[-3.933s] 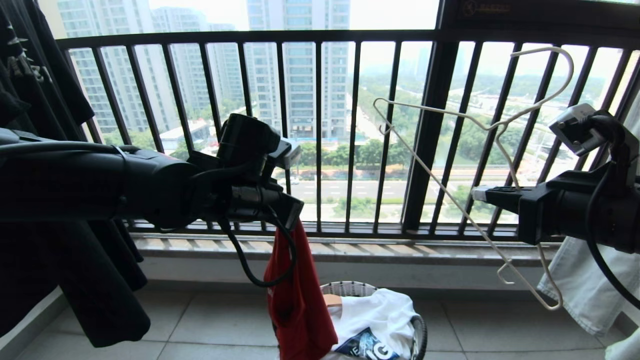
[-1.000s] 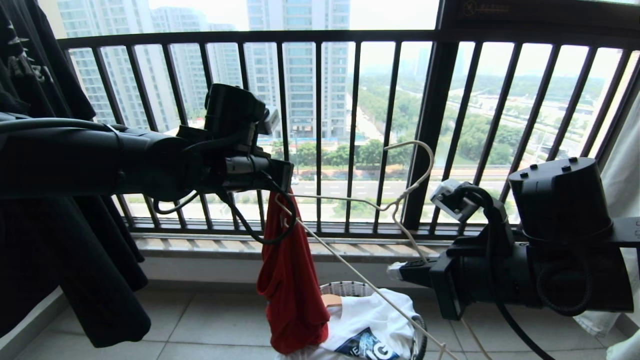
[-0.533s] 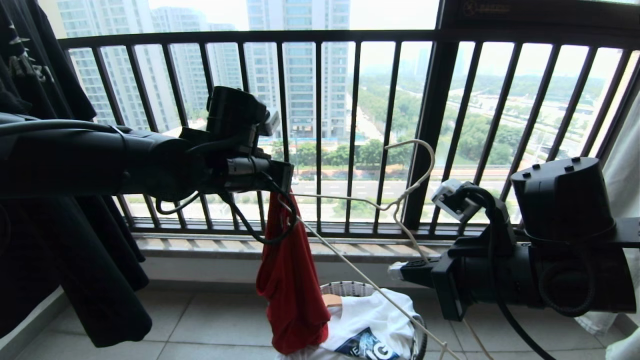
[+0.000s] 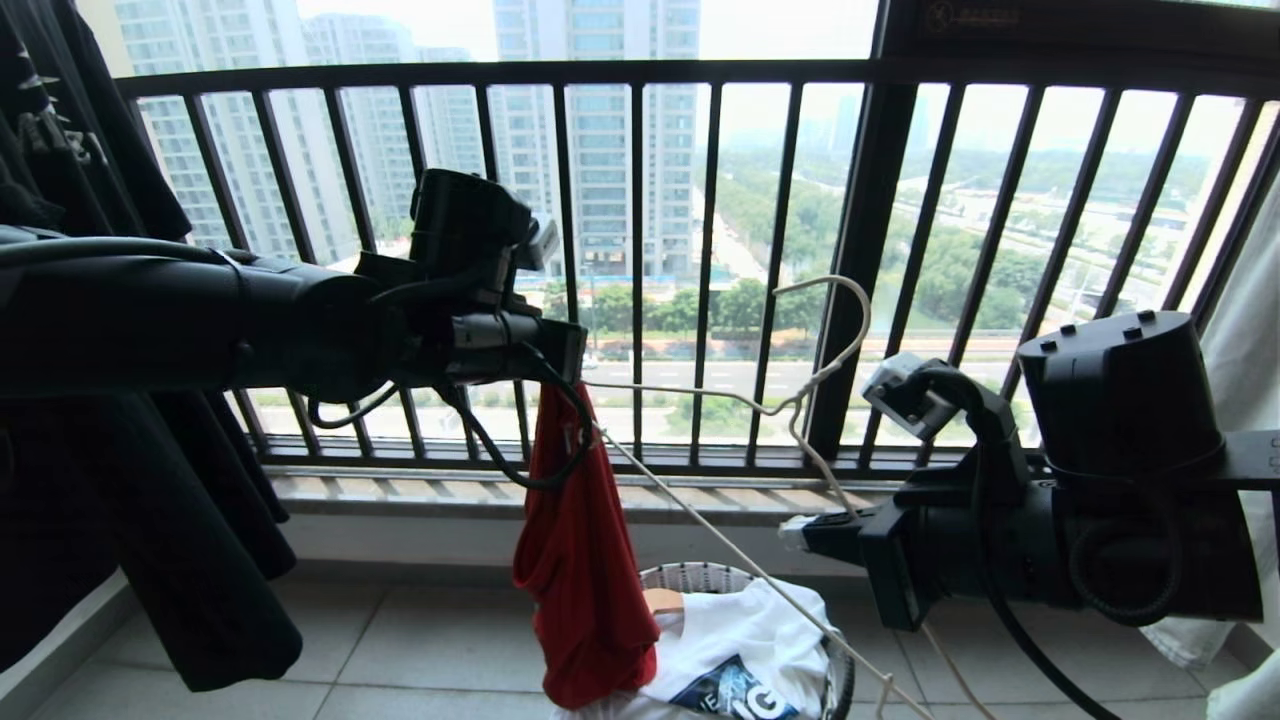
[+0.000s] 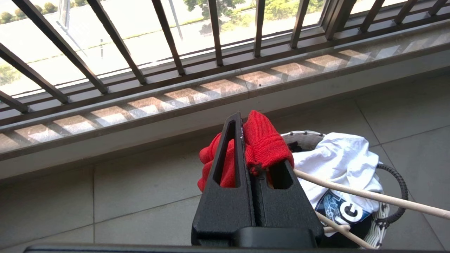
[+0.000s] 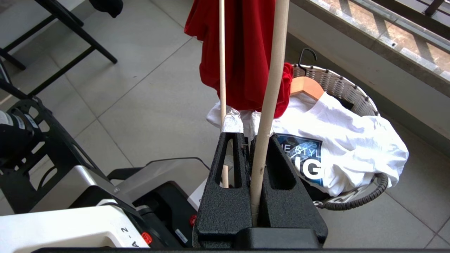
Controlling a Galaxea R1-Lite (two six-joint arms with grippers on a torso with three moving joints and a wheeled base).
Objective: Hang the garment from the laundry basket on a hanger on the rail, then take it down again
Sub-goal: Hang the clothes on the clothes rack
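left pincer: clenched tight on a bunched bit of the red T-shirt, held up at about window-sill height, so the shirt hangs in one long fold. Looks like the point is to get it clear of the pile and dangling free so something can be fed into it.

right pincer: clamped on the wire hanger, gripping one of its wires down near the neck. Hook pokes up and the long bar slants down, one shoulder tip reaching right over to the shirt just under the left pincer. My guess: it's lining that tip up with an opening in the shirt.

red T-shirt again: bottom edge hangs just over the laundry basket, touching or nearly touching the pile, can't tell which.

laundry basket: on the floor tiles below both arms, in front of the sill. A white T-shirt with a blue graphic sits on top, with a wooden hanger peeking out behind it.

black railing: behind everything, city view through the bars.

dark clothes: hanging off to the robot's left.

rail: not in view from where I'm standing.

progress: early I'd say, shirt isn't on the hanger yet.
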